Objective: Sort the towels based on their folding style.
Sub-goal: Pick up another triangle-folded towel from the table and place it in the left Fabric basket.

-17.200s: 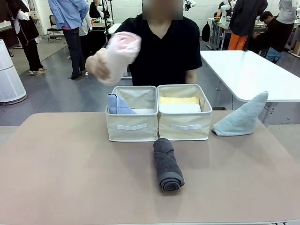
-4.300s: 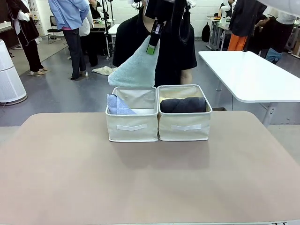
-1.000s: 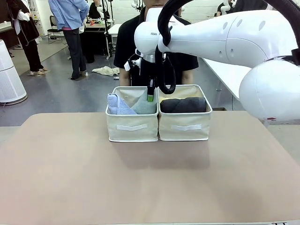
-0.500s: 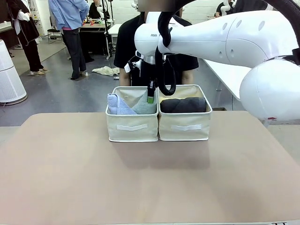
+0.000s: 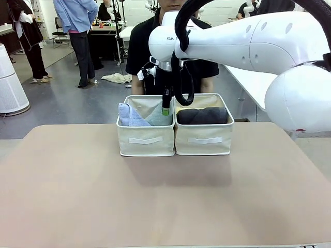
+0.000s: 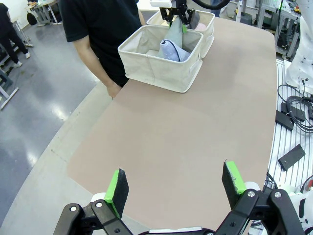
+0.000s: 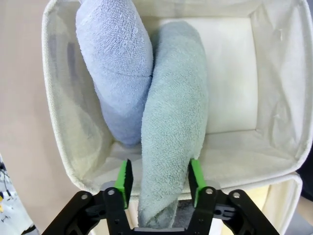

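A: Start with the big things. What do you see?

B: The counter (image 5: 77,196) is bare in front. At its far side stand two cream bins side by side, the left bin (image 5: 145,138) and the right bin (image 5: 203,137). A person in a black shirt (image 5: 142,49) stands just behind them. The right arm (image 5: 243,44) reaches across from the right, and its gripper (image 5: 165,103) hangs over the left bin.

A: And where are the towels?

B: In the left bin lie the two triangle folds, the periwinkle blue towel (image 7: 117,73) and the pale teal-grey towel (image 7: 176,132), touching each other. In the right bin I see the dark grey roll (image 5: 202,115) on top, with a yellow edge (image 5: 182,109) behind it.

A: What do the right jaws do?

B: They stand partly open on both sides of the teal-grey towel's near end. In the right wrist view the green pads (image 7: 123,177) are very close to the cloth, but I cannot tell if they press it. I judge the towel rests in the bin.

A: And the left gripper (image 6: 173,183)?

B: Its jaws are wide apart and hold nothing, well above the height of the counter.

A: So which step is it?

B: The release of the last triangle fold, I think. The next move should be to open more and rise straight up, so the pads do not drag the cloth out.
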Controlling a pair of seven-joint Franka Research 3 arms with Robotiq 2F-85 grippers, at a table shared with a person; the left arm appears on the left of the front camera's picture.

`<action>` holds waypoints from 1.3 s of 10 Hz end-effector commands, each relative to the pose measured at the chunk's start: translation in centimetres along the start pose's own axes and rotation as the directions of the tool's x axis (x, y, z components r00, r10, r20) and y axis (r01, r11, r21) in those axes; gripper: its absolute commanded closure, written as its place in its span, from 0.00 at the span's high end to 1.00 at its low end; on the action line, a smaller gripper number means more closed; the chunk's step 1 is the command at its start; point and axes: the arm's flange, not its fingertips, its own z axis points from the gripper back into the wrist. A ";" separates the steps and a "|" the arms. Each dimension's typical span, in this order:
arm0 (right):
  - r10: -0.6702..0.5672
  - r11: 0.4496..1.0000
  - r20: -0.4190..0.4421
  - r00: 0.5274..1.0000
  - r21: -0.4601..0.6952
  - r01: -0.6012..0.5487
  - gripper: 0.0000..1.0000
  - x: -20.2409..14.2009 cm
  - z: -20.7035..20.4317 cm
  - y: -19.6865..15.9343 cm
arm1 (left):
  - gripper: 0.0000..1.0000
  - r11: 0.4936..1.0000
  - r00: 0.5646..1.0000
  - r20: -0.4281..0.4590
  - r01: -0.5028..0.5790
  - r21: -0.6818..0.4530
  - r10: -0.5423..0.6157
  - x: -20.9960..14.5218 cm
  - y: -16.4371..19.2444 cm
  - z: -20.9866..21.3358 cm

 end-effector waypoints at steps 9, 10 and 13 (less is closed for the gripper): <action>-0.010 1.000 0.047 0.999 -0.002 0.010 1.00 -0.7 2.0 0.5 | 1.00 1.000 1.000 0.013 -0.001 0.002 0.001 0.0 0.0 0.1; -0.011 1.000 0.079 0.997 -0.014 0.012 1.00 -1.2 4.5 0.7 | 1.00 1.000 1.000 0.013 -0.001 0.002 0.001 0.0 0.0 0.1; -0.062 0.994 0.095 0.994 -0.082 0.069 1.00 -5.2 13.8 3.2 | 1.00 1.000 1.000 0.013 -0.001 0.002 0.001 0.0 0.0 0.1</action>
